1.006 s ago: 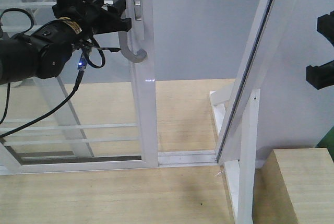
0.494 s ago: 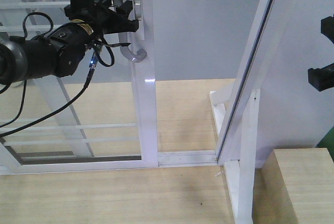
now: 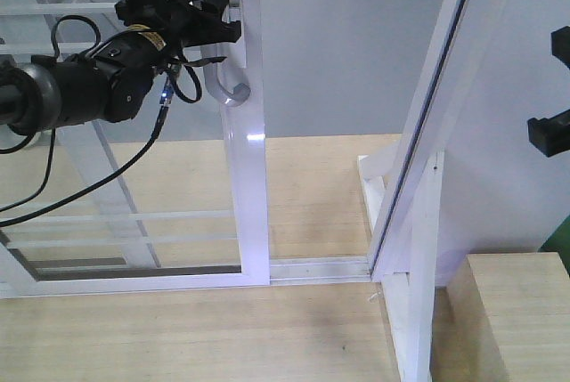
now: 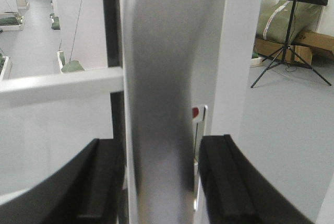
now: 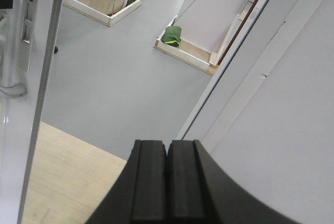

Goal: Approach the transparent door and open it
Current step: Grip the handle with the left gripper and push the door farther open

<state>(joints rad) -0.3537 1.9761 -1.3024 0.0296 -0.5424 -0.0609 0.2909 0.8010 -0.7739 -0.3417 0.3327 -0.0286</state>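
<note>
The transparent door (image 3: 248, 177) is a white-framed glass panel with thin horizontal bars, standing at the left. Its grey J-shaped handle (image 3: 224, 84) runs upright beside the lock plate (image 3: 233, 4). My left gripper (image 3: 221, 26) is partway along the handle. In the left wrist view the handle (image 4: 159, 104) fills the space between my open left gripper (image 4: 163, 182); the fingers (image 4: 102, 182) stand either side with thin gaps. My right gripper (image 5: 167, 182) is shut and empty, and shows at the right edge of the front view (image 3: 554, 88), away from the door.
A second white-framed panel without a handle (image 3: 427, 133) leans at the right, on a white base. A light wooden box (image 3: 508, 311) sits at the bottom right. The door's sill track (image 3: 321, 266) crosses the wooden floor (image 3: 178, 337).
My left gripper has moved right and slightly up, from beside the handle to straddling it. The door and the right gripper have barely moved.
</note>
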